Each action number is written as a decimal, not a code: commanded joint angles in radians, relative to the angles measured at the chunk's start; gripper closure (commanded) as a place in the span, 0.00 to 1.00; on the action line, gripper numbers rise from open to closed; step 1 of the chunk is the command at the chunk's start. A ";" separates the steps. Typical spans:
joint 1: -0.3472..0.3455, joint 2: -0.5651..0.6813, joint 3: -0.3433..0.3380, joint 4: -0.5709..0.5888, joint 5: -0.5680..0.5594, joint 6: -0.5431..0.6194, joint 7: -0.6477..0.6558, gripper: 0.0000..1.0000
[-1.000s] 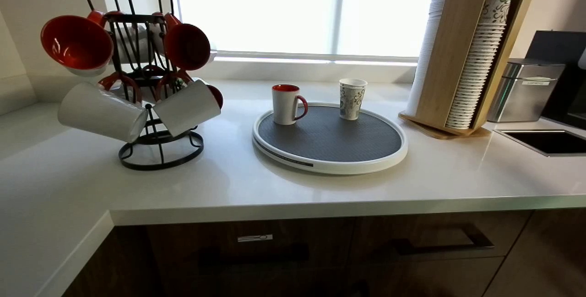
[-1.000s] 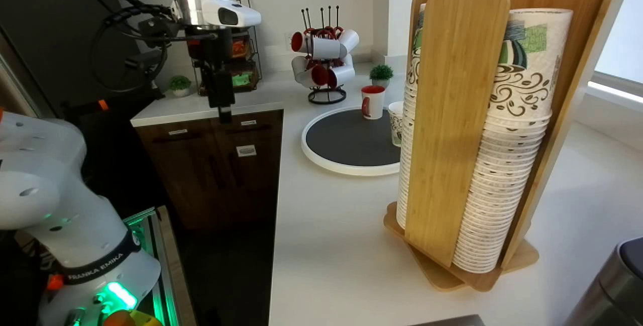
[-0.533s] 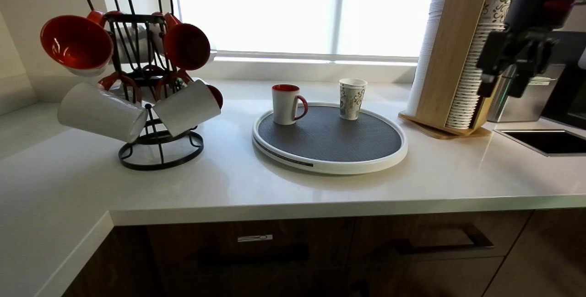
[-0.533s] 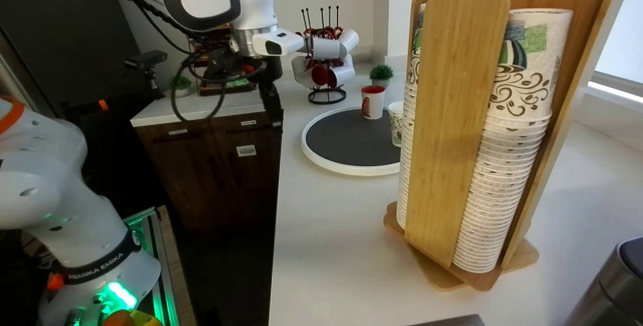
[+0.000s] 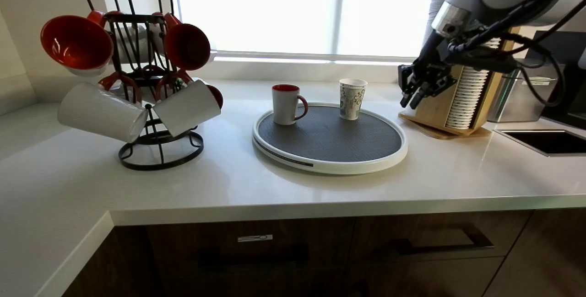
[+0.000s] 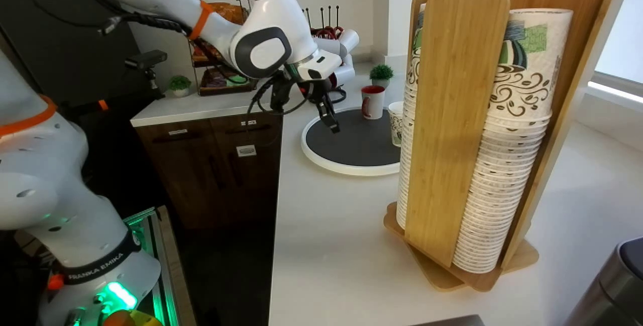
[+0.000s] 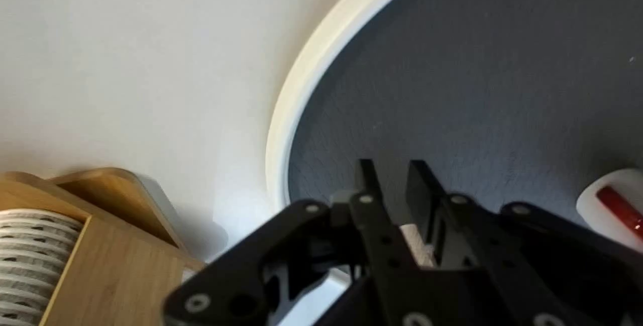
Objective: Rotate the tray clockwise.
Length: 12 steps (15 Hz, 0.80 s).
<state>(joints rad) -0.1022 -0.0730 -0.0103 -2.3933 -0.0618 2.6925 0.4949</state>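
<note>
The round tray [image 5: 339, 143], dark grey with a white raised rim, lies flat on the counter in both exterior views. Towards its back stand a white mug [image 5: 284, 107] with a red inside and handle, and a patterned paper cup [image 5: 350, 101]. My gripper [image 5: 409, 105] hangs in the air near the tray's cup-holder side, apart from it. In the wrist view the jaws stand partly apart, with nothing held between the fingertips, and the grey tray surface [image 7: 477, 90] lies beyond them. Part of the mug [image 7: 610, 205] shows there too.
A tall wooden cup holder [image 6: 454, 115] full of paper cups stands close to the tray and gripper. On the tray's far side from it is a black wire mug rack [image 5: 160, 167] hung with mugs. The counter's front edge [image 5: 320, 210] runs before the tray.
The arm has swung in over the counter towards the tray and tilted. Its fingers have drawn closer together. Tray, mug and cup have not moved.
</note>
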 commanded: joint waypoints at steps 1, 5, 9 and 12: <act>-0.026 0.140 -0.016 0.079 -0.240 0.133 0.264 1.00; -0.025 0.131 -0.019 0.066 -0.226 0.120 0.236 0.99; -0.021 0.143 -0.016 0.073 -0.229 0.131 0.254 1.00; -0.015 0.219 -0.026 0.093 -0.283 0.208 0.331 1.00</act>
<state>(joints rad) -0.1242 0.0674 -0.0261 -2.3264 -0.2939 2.8262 0.7463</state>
